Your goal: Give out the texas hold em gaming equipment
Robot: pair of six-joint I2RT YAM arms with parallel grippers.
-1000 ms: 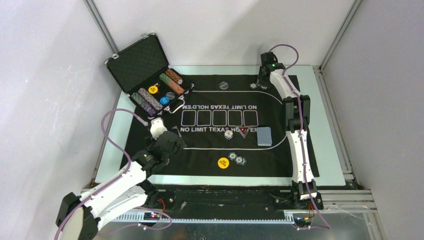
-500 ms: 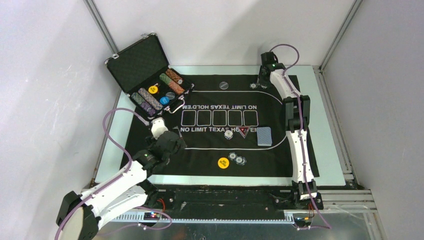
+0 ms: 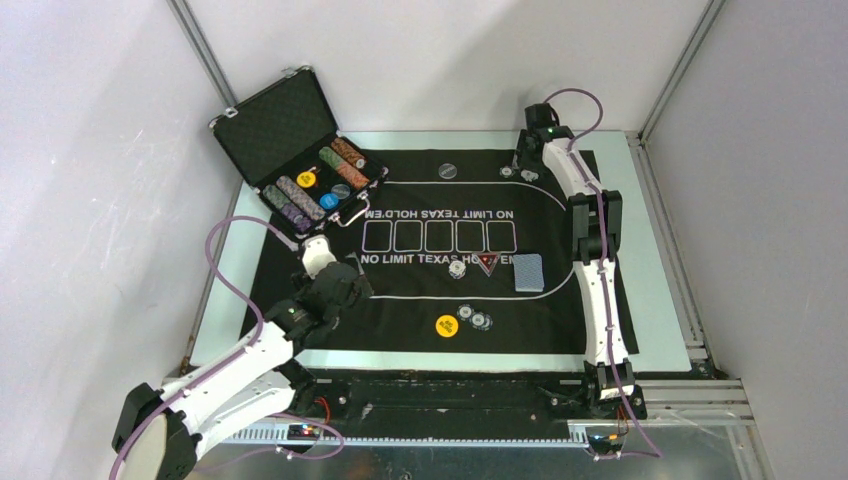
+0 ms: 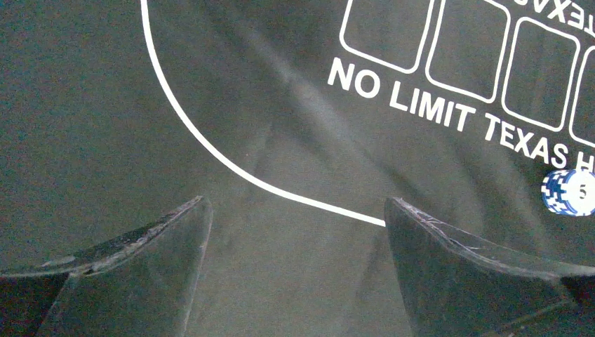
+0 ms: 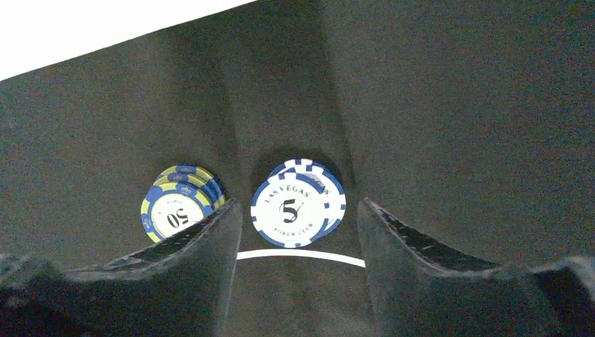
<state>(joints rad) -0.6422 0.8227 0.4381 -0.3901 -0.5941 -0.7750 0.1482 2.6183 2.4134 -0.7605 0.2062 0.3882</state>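
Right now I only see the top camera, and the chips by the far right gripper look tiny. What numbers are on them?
Observer: Right wrist camera: the white-and-blue stack says 5, the yellow-and-blue stack says 50.
Operator: Is the gripper holding any?
Observer: No. The right gripper is open; the white-and-blue stack shows in the gap between its fingers.
Operator: And the left one?
Observer: The left gripper is open too, with only bare mat between its fingers.

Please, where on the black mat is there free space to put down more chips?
Free: the five outlined boxes at mid-mat; the near right corner, bordered by the card deck and the two chips. Crowded: around the triangle marker and beside the right gripper.
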